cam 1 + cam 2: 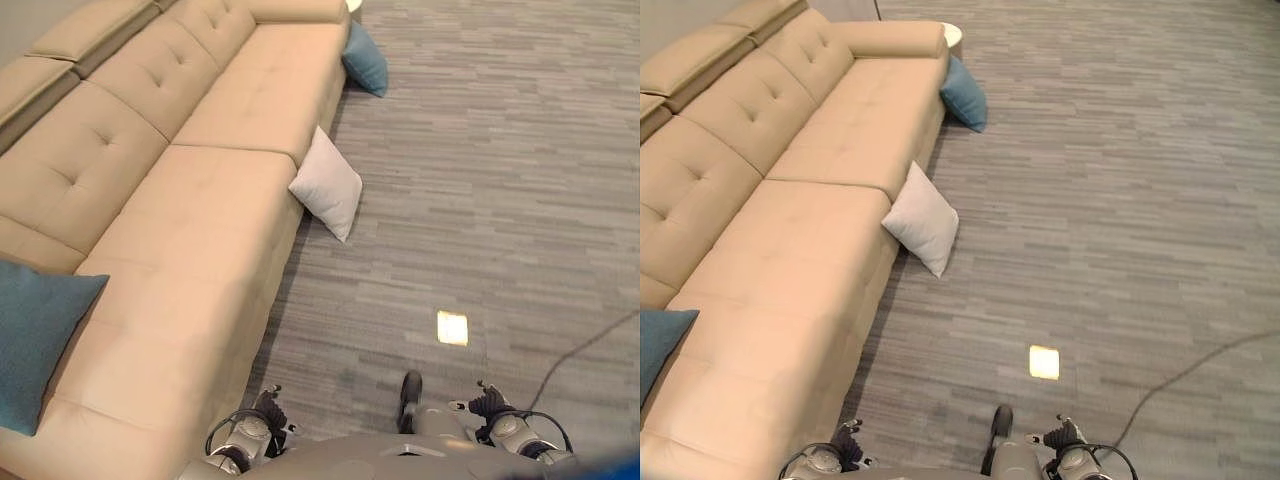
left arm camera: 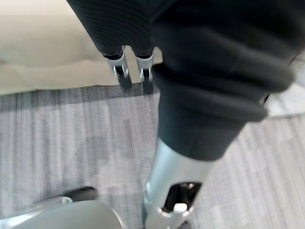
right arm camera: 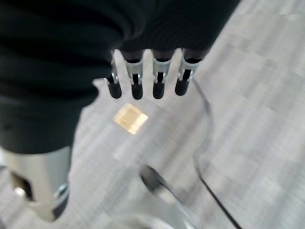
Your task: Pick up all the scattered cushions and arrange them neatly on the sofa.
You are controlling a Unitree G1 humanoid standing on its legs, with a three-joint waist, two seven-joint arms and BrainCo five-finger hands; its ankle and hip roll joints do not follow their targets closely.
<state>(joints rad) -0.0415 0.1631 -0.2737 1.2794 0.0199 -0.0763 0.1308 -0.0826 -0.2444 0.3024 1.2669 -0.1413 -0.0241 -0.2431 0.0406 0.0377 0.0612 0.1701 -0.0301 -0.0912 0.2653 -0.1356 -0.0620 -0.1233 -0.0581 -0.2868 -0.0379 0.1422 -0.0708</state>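
A white cushion stands on the grey floor, leaning against the front of the beige sofa about midway along it. Farther off, a blue cushion leans on the floor against the sofa's far end. A teal cushion rests on the near left seat against the backrest. My left hand hangs beside the sofa's front edge, fingers straight and holding nothing. My right hand hangs over the floor with straight, empty fingers.
A small brass floor plate lies in the carpet in front of me, also under my right hand. A white round side table stands beyond the sofa's far arm. Open grey floor stretches to the right.
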